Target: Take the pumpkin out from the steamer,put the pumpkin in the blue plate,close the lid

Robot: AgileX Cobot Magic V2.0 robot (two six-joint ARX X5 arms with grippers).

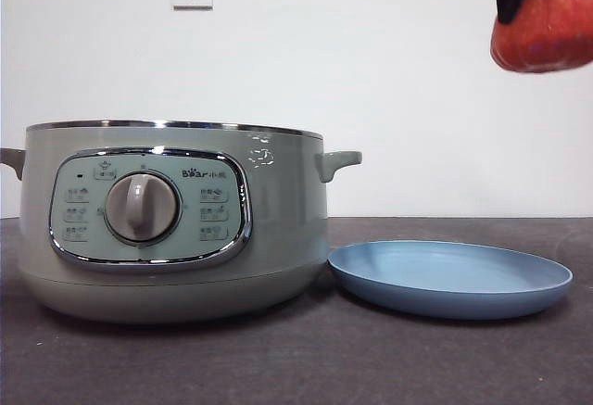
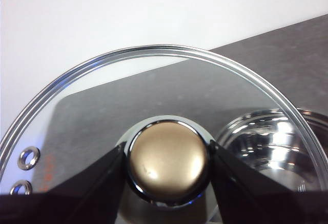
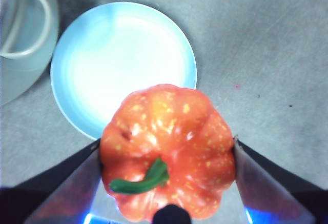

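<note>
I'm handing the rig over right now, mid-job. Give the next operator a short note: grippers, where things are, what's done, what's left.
Right gripper: shut on the small orange-red ribbed pumpkin, held in the air above the wide light-blue plate, toward its outer side.
Left gripper: shut on the knob of the clear glass lid, held off the pot.
The pale sage-green steamer stands open on the table, beside the plate.
Done: lid off, pumpkin out of the steamer.
Left: lower the pumpkin onto the plate and release it, then set the lid back on the steamer.
</note>
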